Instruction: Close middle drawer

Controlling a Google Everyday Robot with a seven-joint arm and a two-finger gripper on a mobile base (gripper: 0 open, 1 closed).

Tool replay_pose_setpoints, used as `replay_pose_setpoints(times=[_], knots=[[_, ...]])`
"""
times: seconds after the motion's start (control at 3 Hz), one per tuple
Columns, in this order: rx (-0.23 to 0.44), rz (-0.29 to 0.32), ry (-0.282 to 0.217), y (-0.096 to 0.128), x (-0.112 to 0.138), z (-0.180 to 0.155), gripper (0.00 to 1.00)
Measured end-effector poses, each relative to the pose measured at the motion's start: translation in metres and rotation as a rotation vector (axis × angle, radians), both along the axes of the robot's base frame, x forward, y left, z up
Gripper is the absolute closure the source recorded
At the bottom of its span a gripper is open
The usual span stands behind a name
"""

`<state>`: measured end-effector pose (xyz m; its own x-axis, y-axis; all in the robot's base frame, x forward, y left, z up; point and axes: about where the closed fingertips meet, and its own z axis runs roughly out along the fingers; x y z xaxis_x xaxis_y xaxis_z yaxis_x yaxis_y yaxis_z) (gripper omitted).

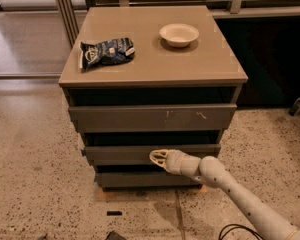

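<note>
The middle drawer of the grey-brown cabinet stands a little way out, with a dark gap above its plain front. My gripper is at the drawer front, near its middle, and touches it. The pale arm comes in from the lower right. The drawer's inside is hidden. The taller drawer front with pale scratch marks is above it.
A chip bag and a white bowl sit on the cabinet top. The bottom drawer is under the gripper. The floor is speckled; a dark cable lies at the lower right. A railing runs behind the cabinet.
</note>
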<state>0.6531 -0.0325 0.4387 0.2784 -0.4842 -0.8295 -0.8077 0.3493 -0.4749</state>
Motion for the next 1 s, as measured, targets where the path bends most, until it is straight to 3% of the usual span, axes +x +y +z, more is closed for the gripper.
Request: replay_pose_setpoints(times=[0.33,0.67,1.0], knots=[[0.012,-0.004,-0.008,0.003,0.009,-0.005,1.0],[0.048,0.001,-0.042,0.021,0.021,-0.004,1.0],[0.048,0.001,-0.042,0.021,0.021,-0.004,1.0]])
